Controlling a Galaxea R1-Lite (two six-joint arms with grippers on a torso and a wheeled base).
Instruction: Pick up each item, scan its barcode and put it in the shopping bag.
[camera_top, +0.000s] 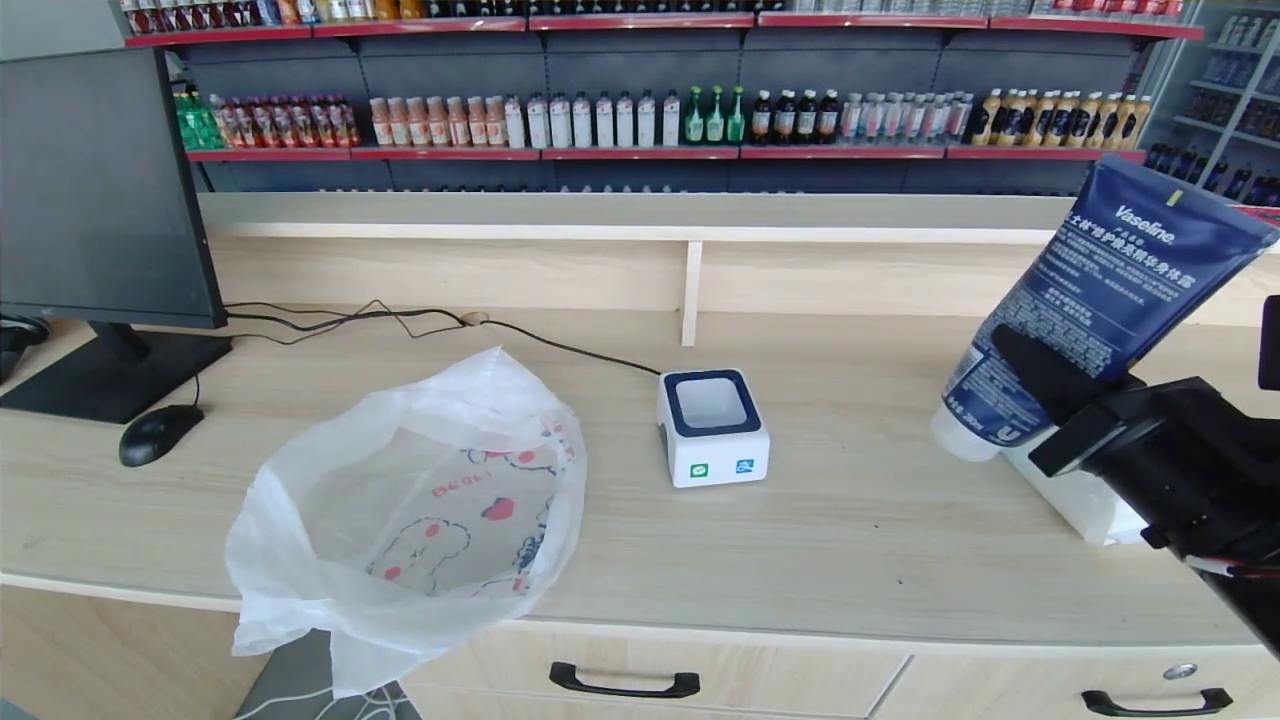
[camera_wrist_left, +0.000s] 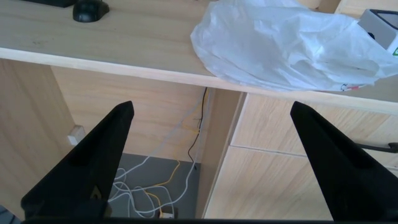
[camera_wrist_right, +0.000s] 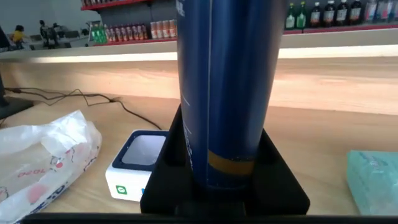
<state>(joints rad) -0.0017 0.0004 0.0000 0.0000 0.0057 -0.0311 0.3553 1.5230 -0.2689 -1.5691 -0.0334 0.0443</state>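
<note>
Right gripper (camera_top: 1042, 378) grips blue tube (camera_top: 1120, 270); left gripper (camera_wrist_left: 211, 109) spread below counter (camera_wrist_left: 93, 50)

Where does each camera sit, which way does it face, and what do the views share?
Head view: on the head, facing forward and down at the pale wooden counter; right gripper shows, shut on a dark blue plastic tube.
Left wrist view: on the left wrist, facing the counter's front edge; open left gripper shows.
Right wrist view: on the right wrist, facing along the tube toward bottle shelves; its gripper frames the tube.
Shared: all three show the crumpled white plastic bag and white box scanner.
</note>
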